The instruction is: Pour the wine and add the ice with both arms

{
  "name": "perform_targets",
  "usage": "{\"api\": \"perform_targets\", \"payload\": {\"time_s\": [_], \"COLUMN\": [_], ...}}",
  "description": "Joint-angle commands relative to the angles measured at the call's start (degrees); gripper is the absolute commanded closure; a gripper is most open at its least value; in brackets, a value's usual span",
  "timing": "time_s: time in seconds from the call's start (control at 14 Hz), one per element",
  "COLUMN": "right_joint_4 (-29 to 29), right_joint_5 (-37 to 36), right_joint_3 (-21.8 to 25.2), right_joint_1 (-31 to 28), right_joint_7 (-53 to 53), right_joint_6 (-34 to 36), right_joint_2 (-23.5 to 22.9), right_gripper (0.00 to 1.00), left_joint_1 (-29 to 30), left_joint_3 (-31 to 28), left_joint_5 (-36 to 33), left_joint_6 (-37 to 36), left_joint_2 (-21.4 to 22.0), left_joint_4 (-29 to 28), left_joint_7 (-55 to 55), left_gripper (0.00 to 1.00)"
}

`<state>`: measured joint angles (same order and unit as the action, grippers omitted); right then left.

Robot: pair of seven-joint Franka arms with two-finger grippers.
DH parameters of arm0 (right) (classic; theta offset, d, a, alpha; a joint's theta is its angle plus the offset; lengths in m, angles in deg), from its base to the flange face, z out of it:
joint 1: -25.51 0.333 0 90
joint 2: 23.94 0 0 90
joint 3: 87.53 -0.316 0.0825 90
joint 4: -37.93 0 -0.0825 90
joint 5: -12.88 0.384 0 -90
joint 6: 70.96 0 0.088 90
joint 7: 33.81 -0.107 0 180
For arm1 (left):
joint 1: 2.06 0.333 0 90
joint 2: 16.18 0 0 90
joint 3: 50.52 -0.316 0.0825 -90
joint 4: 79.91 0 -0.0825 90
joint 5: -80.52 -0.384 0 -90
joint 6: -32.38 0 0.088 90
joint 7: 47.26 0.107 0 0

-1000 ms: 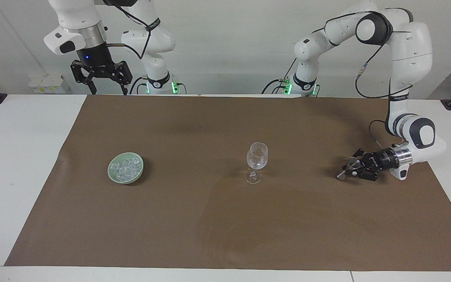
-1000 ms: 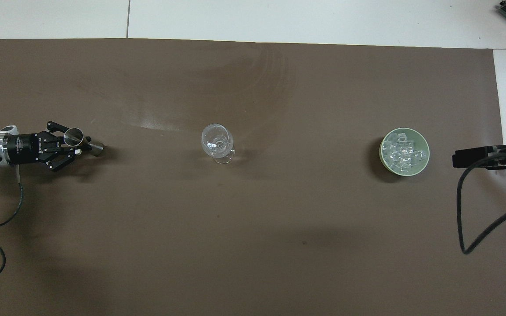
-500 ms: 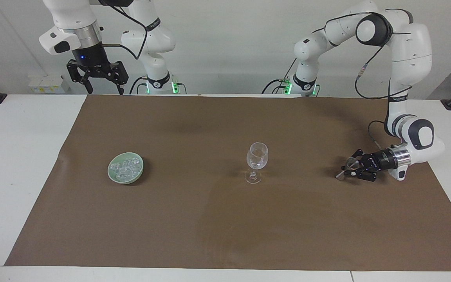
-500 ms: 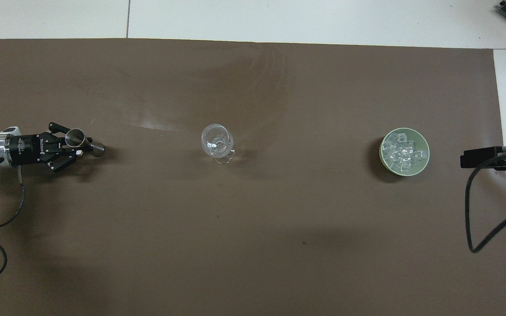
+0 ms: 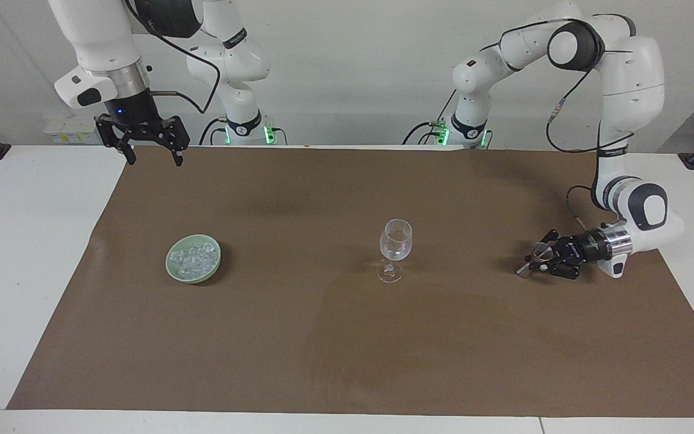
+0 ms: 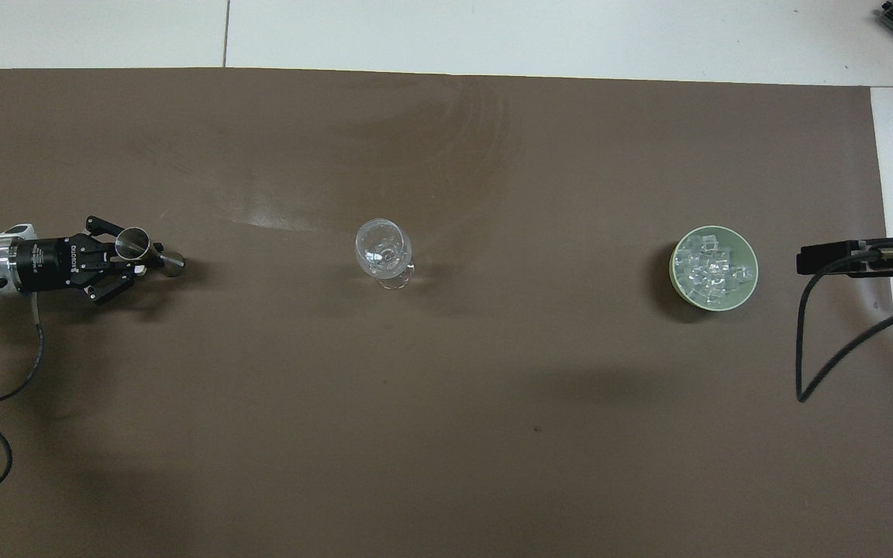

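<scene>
Ice (image 5: 194, 258) fills a green bowl (image 5: 173, 272) toward the right arm's end of the worktop (image 5: 34, 241). Right gripper (image 5: 144, 151) hangs high, pointing down, jaws spread. Left gripper (image 5: 535, 263) lies level, low over the mat (image 5: 347, 337), clamped on a metal jigger (image 6: 139, 246). Glass (image 5: 394, 249) stands mid-mat.

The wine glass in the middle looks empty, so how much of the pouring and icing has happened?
Nothing looks finished. The wine glass stands clear and empty. In hand: the left gripper, low at its own end of the table, is shut on a small metal cup. Left: pouring it into the glass and moving the ice, all heaped in the green bowl. The right gripper hangs open in the air.
</scene>
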<state>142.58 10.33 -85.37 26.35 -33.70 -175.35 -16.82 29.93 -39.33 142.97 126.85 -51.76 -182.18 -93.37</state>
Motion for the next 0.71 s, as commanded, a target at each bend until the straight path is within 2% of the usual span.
{"api": "perform_targets", "payload": {"time_s": [0.0,0.14,0.5,0.64], "right_joint_4": [5.5,6.0,13.4,13.8], "right_joint_5": [-0.7,-0.7,-0.8,-0.8], "right_joint_3": [-0.1,-0.1,-0.1,-0.2], "right_joint_1": [-1.1,-1.3,-1.9,-1.9], "right_joint_7": [1.5,1.5,1.7,1.5], "right_joint_6": [-5.8,-7.7,-20.0,-21.4], "right_joint_2": [0.7,-1.9,-5.3,-6.9], "right_gripper": [0.00,0.00,0.00,0.00], "left_joint_1": [0.0,0.0,0.0,0.0], "left_joint_3": [0.0,0.0,0.0,-0.1], "left_joint_5": [-1.1,-1.1,-1.5,-1.7], "left_joint_6": [-0.9,-0.8,-0.8,-0.8], "left_joint_2": [-1.2,-1.2,-1.4,-1.4], "left_joint_4": [1.9,1.9,1.9,1.9], "left_joint_7": [-0.8,-0.8,-0.7,-0.7], "left_gripper": [0.99,0.90,0.73,0.65]}}
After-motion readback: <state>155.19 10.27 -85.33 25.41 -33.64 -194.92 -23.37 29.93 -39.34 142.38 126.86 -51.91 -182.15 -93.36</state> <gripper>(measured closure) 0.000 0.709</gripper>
